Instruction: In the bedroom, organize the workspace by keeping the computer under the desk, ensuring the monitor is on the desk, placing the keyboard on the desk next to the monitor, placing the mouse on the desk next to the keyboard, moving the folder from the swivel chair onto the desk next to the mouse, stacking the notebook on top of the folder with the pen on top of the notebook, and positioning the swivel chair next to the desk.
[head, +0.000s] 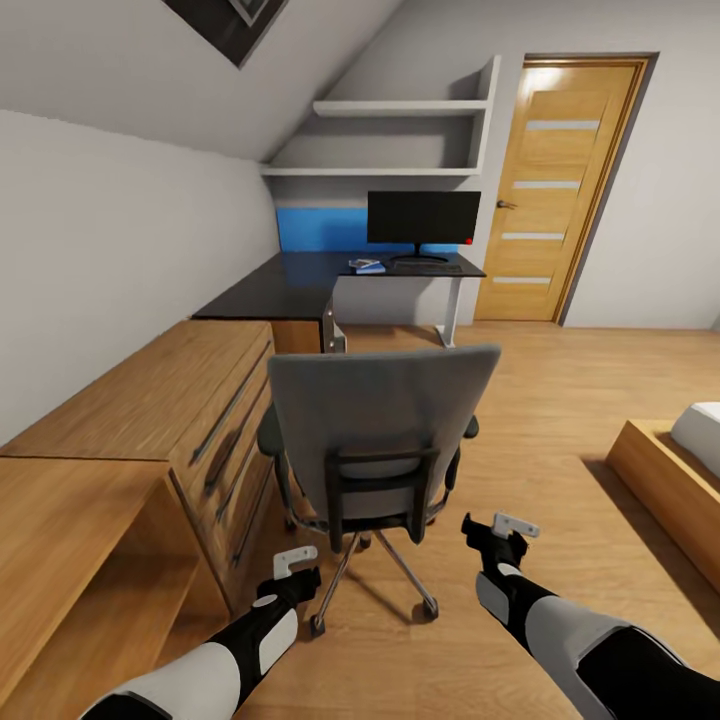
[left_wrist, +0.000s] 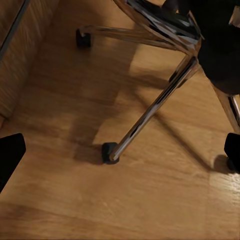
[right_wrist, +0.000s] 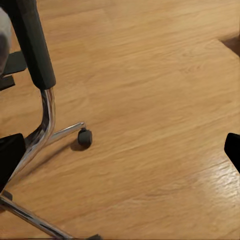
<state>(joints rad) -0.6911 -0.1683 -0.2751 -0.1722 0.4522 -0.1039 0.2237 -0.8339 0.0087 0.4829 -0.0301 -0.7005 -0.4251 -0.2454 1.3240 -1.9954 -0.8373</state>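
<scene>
The swivel chair (head: 382, 420) stands in the middle of the floor with its grey back toward me, hiding the seat. Its chrome legs and casters (left_wrist: 111, 152) show in both wrist views. My left gripper (head: 297, 572) is low by the chair's base, open and empty. My right gripper (head: 498, 535) hovers open beside the chair's right side. Further back, the black desk (head: 290, 285) carries the monitor (head: 423, 218), the keyboard (head: 427, 267) in front of it, and a small blue flat thing (head: 368, 266), likely the folder. Computer, mouse, notebook and pen are not discernible.
A long wooden cabinet (head: 190, 400) with bar handles runs along the left wall, close to the chair. A wooden door (head: 555, 190) is at the back right, white shelves (head: 400, 140) hang above the desk, and a bed corner (head: 675, 460) sits at the right. Bare wooden floor (right_wrist: 150, 100) lies right of the chair.
</scene>
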